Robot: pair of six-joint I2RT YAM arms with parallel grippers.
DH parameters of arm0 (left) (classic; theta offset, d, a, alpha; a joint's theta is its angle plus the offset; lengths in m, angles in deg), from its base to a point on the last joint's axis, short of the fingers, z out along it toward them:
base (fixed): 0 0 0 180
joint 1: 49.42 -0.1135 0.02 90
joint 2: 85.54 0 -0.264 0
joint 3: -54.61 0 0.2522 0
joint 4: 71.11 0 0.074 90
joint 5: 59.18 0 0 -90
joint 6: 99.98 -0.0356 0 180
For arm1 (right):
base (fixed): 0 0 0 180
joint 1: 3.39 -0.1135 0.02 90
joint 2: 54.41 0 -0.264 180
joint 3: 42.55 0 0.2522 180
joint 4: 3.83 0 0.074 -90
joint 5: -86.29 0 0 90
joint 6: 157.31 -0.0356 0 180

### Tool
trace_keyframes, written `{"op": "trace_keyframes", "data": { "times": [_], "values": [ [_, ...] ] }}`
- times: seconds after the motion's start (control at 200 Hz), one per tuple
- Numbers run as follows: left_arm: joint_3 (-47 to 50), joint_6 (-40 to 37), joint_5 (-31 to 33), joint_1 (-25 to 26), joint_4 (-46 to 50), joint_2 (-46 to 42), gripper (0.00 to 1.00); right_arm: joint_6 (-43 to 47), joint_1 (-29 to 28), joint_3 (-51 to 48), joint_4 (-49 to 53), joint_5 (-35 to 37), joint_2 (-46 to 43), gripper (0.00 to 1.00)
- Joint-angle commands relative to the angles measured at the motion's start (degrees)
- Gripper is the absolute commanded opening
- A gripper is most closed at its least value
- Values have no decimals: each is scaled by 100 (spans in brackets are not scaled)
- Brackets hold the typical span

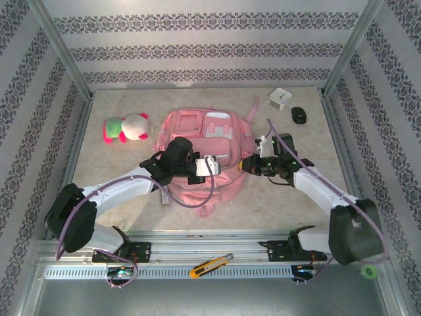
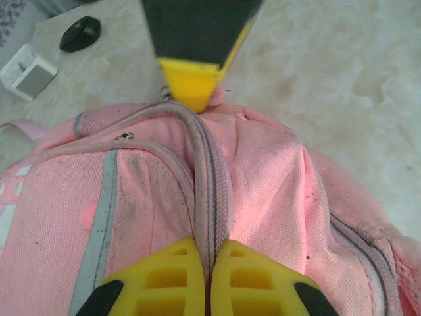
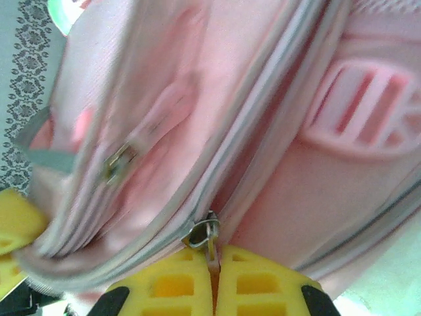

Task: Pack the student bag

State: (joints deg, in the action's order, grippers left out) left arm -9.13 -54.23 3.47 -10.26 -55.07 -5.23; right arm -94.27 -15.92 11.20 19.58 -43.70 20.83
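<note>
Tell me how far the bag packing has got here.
Done: nothing visibly packed; the plush toy, white box and black object lie on the table outside the student bag. In hand: the left hand pinches the bag's zip seam, the right hand pinches the zip pull; the zip looks partly open. Left: open it fully, load the items, close.

A large soft pink backpack [image 1: 194,128] lies flat in the middle of the desk [image 1: 250,210], front pockets facing up, with one pink strap [image 1: 252,109] trailing off its far right corner. Pale grey-white zip lines curve over the mesh-like fabric, which shows dark smudges near the seam. A small metal zip pull [image 3: 209,232] sits on the main zip line.
</note>
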Motion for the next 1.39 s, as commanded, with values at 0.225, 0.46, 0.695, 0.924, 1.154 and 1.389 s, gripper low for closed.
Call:
{"op": "trace_keyframes", "data": {
  "times": [0.225, 0.46, 0.695, 0.924, 1.154, 1.389],
  "values": [
    [202, -590, -1064, -119, 874, -402, 0, 88, 525, 952, -507, 843, 1145, 0],
    [59, -987, -1338, -119, 1379, -466, 0, 150, 781, 1076, -459, 1121, 1257, 0],
    [163, -1205, -1931, -110, 1681, -610, 0, 354, 908, 1777, -493, 866, 1915, 0],
    [306, -1263, -1856, -105, 1697, -765, 0, 523, 1030, 2351, -233, 1029, 2488, 0],
    [276, -1328, -1879, -109, 1750, -745, 0, 775, 1138, 2582, 20, 1160, 2710, 0],
    [236, 1015, -868, -110, 76, -700, 34, 626, 1150, 2710, 367, 271, 2614, 17]
  ]
}}
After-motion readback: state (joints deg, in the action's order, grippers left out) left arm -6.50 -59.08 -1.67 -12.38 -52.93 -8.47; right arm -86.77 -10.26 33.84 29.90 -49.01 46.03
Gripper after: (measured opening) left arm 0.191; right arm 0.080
